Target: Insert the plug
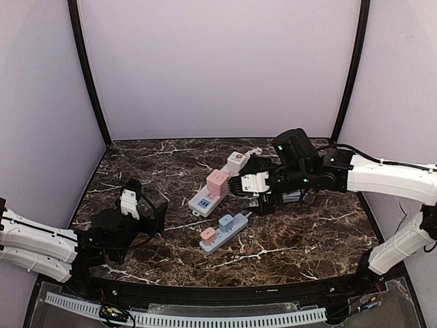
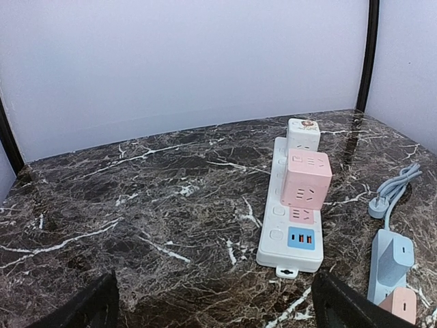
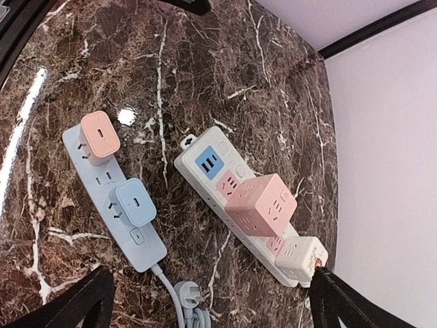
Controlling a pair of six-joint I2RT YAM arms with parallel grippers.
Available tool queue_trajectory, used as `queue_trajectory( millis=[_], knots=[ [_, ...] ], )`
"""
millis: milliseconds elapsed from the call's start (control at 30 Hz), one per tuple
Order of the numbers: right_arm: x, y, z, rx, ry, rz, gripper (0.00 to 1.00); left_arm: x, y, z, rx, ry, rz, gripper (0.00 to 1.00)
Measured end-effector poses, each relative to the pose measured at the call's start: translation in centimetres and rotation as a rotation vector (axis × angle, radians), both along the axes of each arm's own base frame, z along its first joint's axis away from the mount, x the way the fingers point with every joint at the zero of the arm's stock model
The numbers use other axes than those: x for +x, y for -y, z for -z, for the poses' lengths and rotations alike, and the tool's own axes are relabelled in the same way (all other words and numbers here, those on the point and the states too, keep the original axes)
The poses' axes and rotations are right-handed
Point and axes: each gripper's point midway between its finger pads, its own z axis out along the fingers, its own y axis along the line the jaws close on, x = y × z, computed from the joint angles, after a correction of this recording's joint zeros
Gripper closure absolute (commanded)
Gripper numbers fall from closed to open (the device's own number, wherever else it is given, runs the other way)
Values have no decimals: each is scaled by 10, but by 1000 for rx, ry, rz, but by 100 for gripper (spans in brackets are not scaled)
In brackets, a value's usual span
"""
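A white power strip point(image 1: 203, 200) lies mid-table with a pink cube adapter point(image 1: 218, 182) and a white cube adapter point(image 1: 236, 162) plugged into it. A blue power strip point(image 1: 229, 230) lies nearer, carrying a pink charger point(image 1: 208, 236) and a blue charger point(image 1: 226, 221). Its loose grey-blue plug point(image 3: 188, 295) lies on the marble at the end of its cable, also in the left wrist view point(image 2: 379, 205). My right gripper point(image 3: 212, 316) is open and empty, hovering above both strips, the plug between its fingers below. My left gripper point(image 2: 215, 311) is open and empty, raised, left of the white strip point(image 2: 290, 232).
The dark marble table point(image 1: 307, 232) is closed in by pale walls and black corner posts point(image 1: 89, 75). A black rail runs along the near edge point(image 1: 225, 290). The blue strip's coiled cable point(image 2: 399, 184) lies right of the white strip.
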Motion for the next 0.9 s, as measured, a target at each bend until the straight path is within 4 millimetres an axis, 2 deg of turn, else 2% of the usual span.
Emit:
queue_trajectory(
  millis=[267,433,667,900],
  knots=[
    [4,27,-11,231,18,140,1,8,-10,0,54,14,-54,1],
    [7,42,-18,403,4,233,1,20,-18,-15,76,42,-118,1],
    [27,61,-10,589,-98,423,1,38,-38,-30,126,63,-215,1],
    [62,91,-2,720,-190,653,1,56,-77,-38,216,59,-358,1]
  ],
)
